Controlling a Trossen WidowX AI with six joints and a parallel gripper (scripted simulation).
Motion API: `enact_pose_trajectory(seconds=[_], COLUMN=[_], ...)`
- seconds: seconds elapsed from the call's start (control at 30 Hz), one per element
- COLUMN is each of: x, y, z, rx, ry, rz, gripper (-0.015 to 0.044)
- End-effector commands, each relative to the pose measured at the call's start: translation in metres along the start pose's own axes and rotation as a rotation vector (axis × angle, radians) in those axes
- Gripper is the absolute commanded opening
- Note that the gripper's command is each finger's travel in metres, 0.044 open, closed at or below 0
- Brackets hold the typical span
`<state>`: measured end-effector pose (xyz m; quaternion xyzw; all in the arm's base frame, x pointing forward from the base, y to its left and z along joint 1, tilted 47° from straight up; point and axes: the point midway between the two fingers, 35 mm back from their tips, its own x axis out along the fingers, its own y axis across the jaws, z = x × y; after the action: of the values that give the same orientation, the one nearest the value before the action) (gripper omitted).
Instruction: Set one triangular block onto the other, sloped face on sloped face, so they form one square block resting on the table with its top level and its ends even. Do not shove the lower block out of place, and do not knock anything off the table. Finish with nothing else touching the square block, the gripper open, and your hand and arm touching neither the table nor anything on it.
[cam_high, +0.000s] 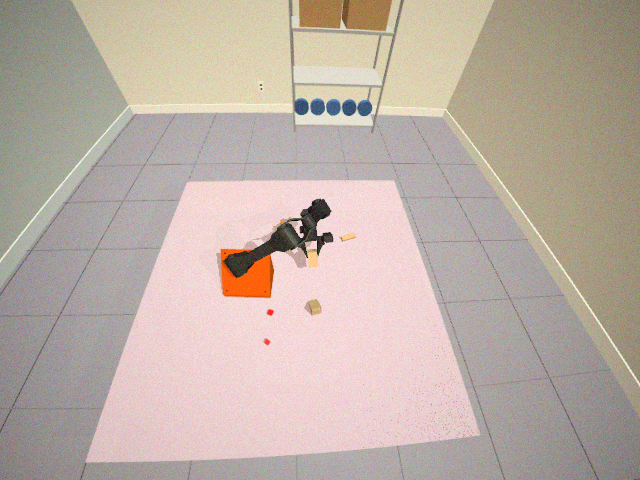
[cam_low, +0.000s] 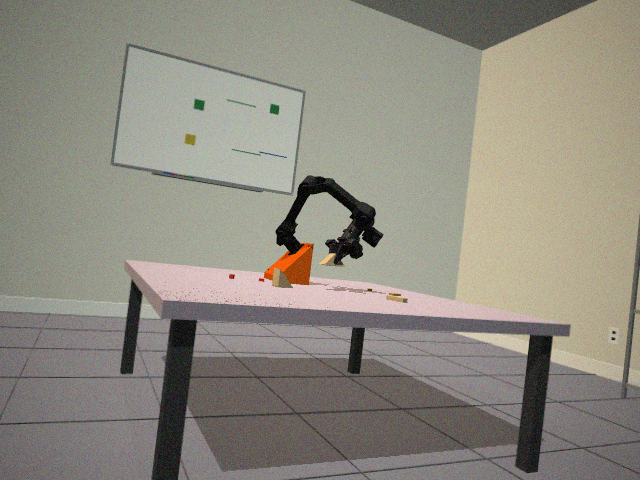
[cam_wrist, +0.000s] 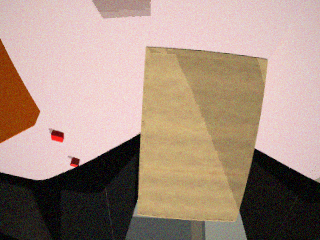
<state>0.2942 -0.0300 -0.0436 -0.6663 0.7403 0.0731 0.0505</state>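
My gripper (cam_high: 312, 253) (cam_low: 336, 259) (cam_wrist: 189, 144) is shut on a pale wooden triangular block (cam_high: 312, 259) (cam_low: 328, 259) (cam_wrist: 195, 130). The block is held clear above the table (cam_high: 372, 351) (cam_low: 206, 289), with its underside roughly level in the exterior view. A shadow crosses the face that shows in the wrist view. The other triangular block (cam_high: 314, 307) (cam_low: 280, 279) rests on the table, nearer the front in the top view, apart from the gripper. In the exterior view its slope falls toward the right.
Two small red cubes (cam_high: 270, 312) (cam_high: 266, 341) (cam_wrist: 57, 136) (cam_wrist: 75, 162) lie left of the resting block. A flat wooden strip (cam_high: 348, 237) (cam_low: 397, 298) lies right of the gripper. The orange arm base (cam_high: 248, 284) (cam_low: 300, 269) (cam_wrist: 15, 100) stands to the left. A small orange piece (cam_high: 282, 223) lies behind the arm.
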Motion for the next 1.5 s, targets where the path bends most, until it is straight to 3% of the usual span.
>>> enact_pose_trajectory(seconds=[0.0,1.47], x=[-0.0002,0.0031], y=[0.0008,0.0034], z=[-0.0021,-0.0086], rx=[0.106,1.609], ry=[-0.015,-0.128], rz=[0.008,0.222], gripper=[0.0,0.0])
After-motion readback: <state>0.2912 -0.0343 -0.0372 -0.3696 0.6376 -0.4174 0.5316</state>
